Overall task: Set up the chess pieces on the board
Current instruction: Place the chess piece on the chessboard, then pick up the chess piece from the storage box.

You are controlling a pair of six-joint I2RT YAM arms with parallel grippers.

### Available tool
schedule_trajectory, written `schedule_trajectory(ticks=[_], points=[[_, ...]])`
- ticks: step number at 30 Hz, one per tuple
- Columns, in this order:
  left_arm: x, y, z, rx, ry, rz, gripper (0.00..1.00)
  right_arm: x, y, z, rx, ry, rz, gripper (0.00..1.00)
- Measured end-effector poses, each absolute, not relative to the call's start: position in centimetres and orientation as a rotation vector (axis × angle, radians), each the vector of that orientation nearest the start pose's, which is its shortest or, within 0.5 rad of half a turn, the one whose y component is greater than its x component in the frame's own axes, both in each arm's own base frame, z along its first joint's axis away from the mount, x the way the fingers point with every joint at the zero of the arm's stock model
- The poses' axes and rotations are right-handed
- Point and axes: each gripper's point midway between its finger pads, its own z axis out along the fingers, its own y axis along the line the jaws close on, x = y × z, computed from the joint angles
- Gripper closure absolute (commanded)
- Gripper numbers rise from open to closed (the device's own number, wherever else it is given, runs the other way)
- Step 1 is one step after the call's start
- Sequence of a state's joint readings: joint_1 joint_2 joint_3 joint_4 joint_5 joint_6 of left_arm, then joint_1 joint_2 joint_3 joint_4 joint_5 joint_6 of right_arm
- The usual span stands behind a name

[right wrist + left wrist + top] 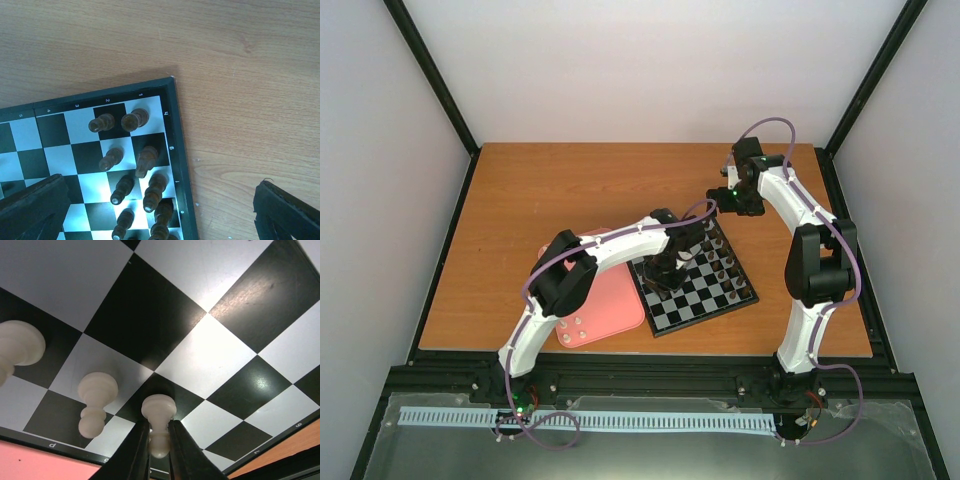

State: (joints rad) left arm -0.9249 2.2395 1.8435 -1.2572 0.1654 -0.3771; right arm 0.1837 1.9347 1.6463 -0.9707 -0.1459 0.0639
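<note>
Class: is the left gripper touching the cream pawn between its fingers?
Touching. Left wrist view: the left gripper pinches the cream pawn from both sides, no gap.

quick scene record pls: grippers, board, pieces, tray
left gripper: shut on a cream pawn, low over the board near its rim
right gripper: open, empty, over the board corner holding the dark pieces
cream pieces: two stand beside the held pawn; a few more sit on the tray
pink tray: left of the board, partly under the left arm
table: wooden top
</note>
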Motion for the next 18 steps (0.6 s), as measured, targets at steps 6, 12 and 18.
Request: schedule_trajectory(ticks=[6, 12, 18], points=[[22.6, -34.6, 3.9, 0.903, 3.178, -0.134, 0.77, 42.9, 10.5, 11.6, -0.203, 2.832, 0.261, 0.0], [22.5, -34.4, 4.1, 0.908, 3.182, -0.122, 0.74, 42.9, 10.5, 11.6, -0.203, 2.832, 0.261, 0.0], [22.9, -34.3, 7.5, 0.908, 3.118, -0.149, 0.52, 42.9, 10.5, 11.6, -0.203, 2.832, 0.261, 0.0]])
